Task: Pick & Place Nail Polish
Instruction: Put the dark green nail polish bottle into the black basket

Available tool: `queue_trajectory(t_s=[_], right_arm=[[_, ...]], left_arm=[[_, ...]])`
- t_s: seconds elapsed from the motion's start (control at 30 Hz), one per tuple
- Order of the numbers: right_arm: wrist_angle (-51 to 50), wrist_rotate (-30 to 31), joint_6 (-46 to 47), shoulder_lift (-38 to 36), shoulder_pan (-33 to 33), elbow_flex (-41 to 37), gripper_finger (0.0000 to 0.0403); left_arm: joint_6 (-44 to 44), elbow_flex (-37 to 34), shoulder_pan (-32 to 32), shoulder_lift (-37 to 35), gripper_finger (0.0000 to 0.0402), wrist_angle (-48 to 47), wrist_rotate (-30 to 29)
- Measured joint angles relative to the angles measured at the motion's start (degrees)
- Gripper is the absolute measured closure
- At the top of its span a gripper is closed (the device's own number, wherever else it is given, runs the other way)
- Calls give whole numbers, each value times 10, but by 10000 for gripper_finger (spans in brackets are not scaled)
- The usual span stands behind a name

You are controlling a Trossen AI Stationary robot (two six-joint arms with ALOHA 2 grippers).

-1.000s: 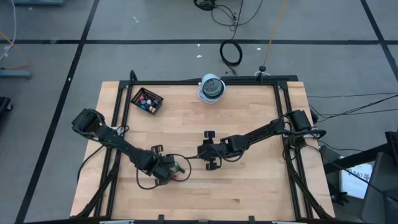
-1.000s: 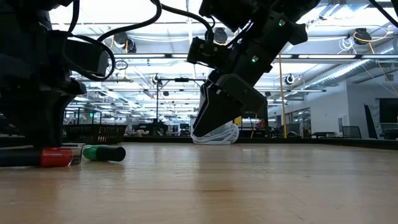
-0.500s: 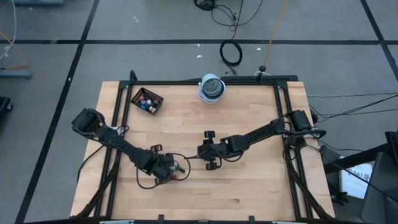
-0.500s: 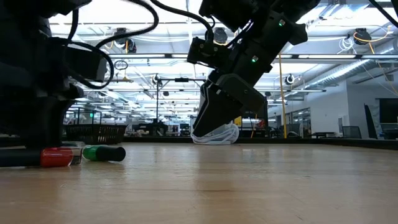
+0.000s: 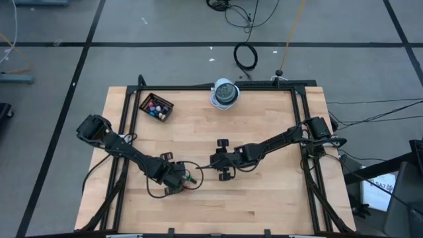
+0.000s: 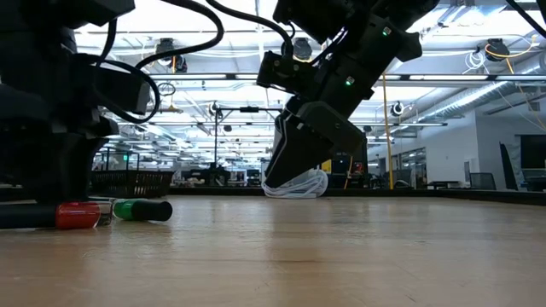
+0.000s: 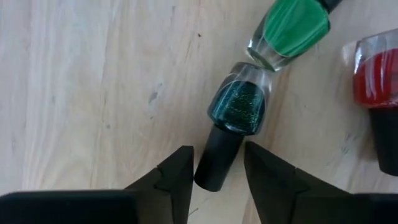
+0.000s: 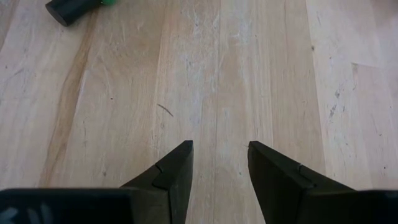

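The left hand [image 7: 216, 171] is hovering spread over a dark green glitter nail polish bottle [image 7: 230, 130] lying on the desk [image 7: 93, 93], its black cap between the fingers. Being glass, light, round and slippery, it is probably best pinched at the cap. The right hand [image 8: 219, 163] is waiting mid-desk, spread and empty.

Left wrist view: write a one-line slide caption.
Open left pincer straddles the cap of a lying dark-green bottle.

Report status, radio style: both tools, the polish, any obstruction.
Left tool open astride dark green bottle, cap between fingers. Right tool open, idle mid-table. Bright green bottle touches target; red bottle alongside.
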Motion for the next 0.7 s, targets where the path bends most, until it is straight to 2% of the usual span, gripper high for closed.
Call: queue_trajectory(t_s=[0.3,0.6,0.7], right_arm=[[-2,0,0,0,0,0,257],[-3,0,0,0,1,0,257],[-3,0,0,0,2,0,257]], left_arm=[[50,0,10,0,302,29,9],[35,-12,10,-1,363,31,18],[13,-23,11,-2,365,35,21]])
